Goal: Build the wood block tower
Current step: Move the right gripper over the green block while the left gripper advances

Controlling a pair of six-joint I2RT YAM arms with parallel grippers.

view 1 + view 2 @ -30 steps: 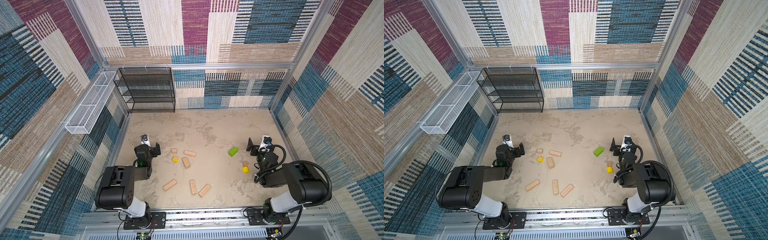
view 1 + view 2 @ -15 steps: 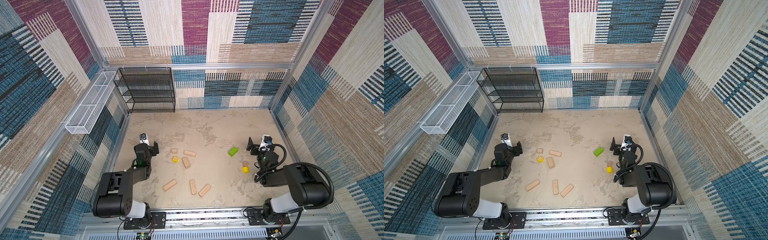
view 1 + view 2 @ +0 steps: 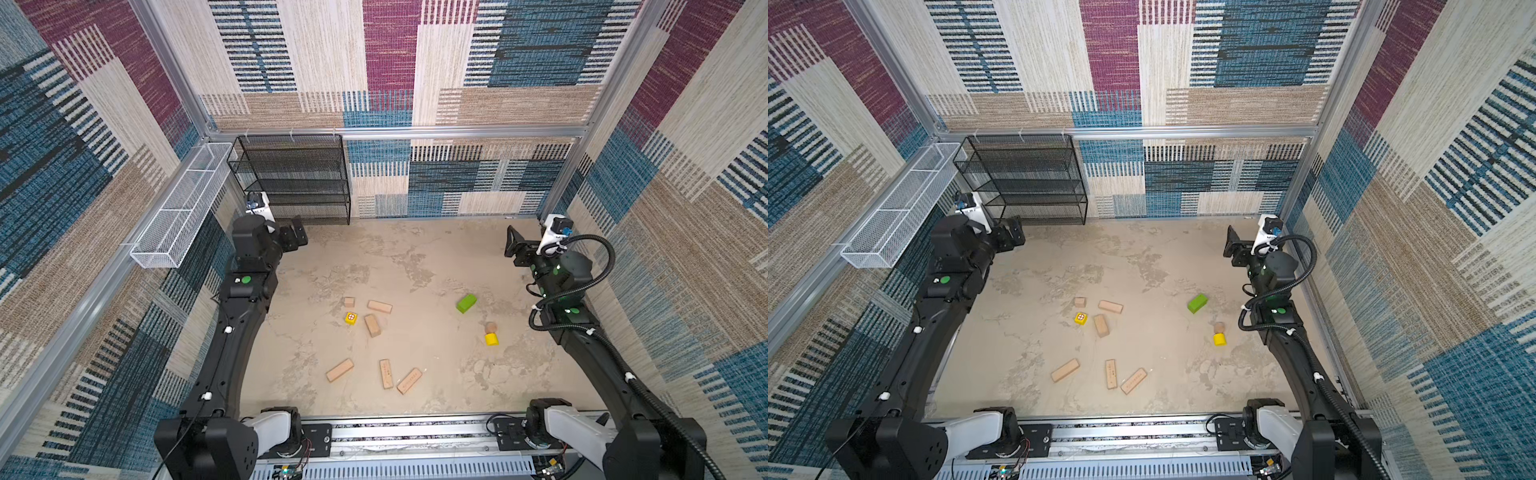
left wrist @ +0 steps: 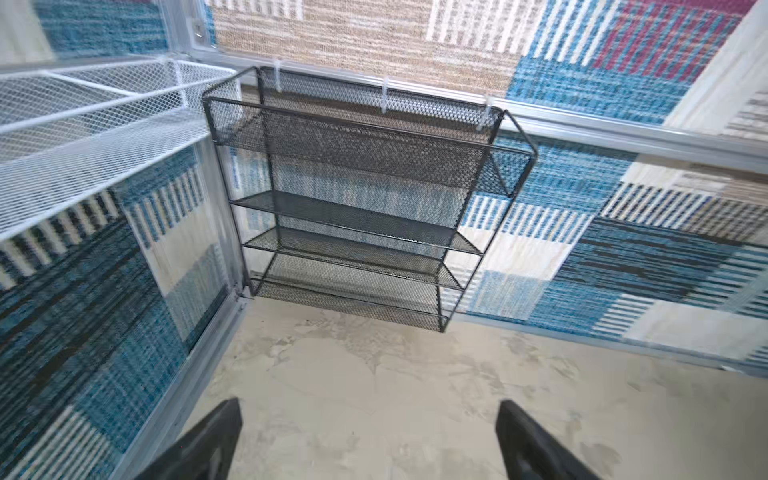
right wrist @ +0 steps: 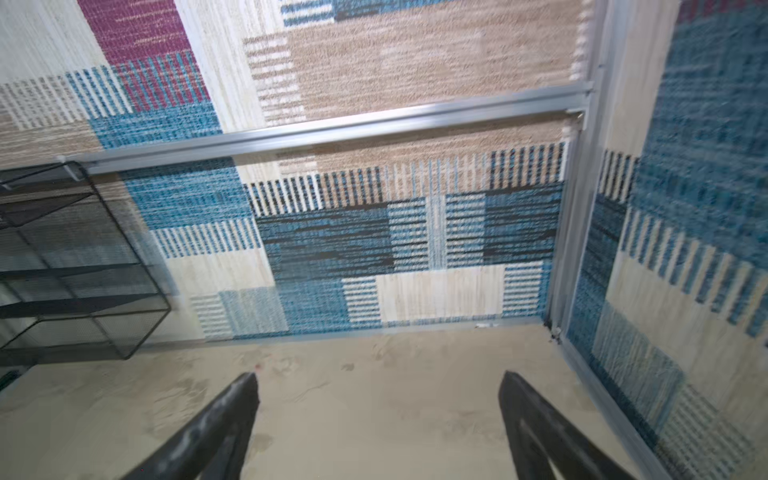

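Note:
No wood block tower is in view: the wood blocks lie singly on the floor in both top views. A small tan cube [image 3: 349, 301], a red-marked yellow cube [image 3: 351, 318] and two tan bricks [image 3: 372, 325] sit mid-floor, with three more tan bricks [image 3: 386, 373] nearer the front. To the right are a green oblong [image 3: 466, 303], a tan round piece [image 3: 491, 327] and a yellow cylinder [image 3: 492, 339]. My left gripper [image 3: 293, 235] [image 4: 369, 409] is open and empty at the back left. My right gripper [image 3: 515, 247] [image 5: 378, 382] is open and empty at the back right.
A black mesh shelf rack [image 3: 291, 178] [image 4: 357, 199] stands against the back wall, close in front of the left gripper. A white wire basket [image 3: 183, 203] hangs on the left wall. Carpeted walls and metal rails [image 5: 332, 129] enclose the sandy floor [image 3: 1142, 257].
Both arms have risen almost straight up, away from the blocks, the left one farther. The blocks have not moved.

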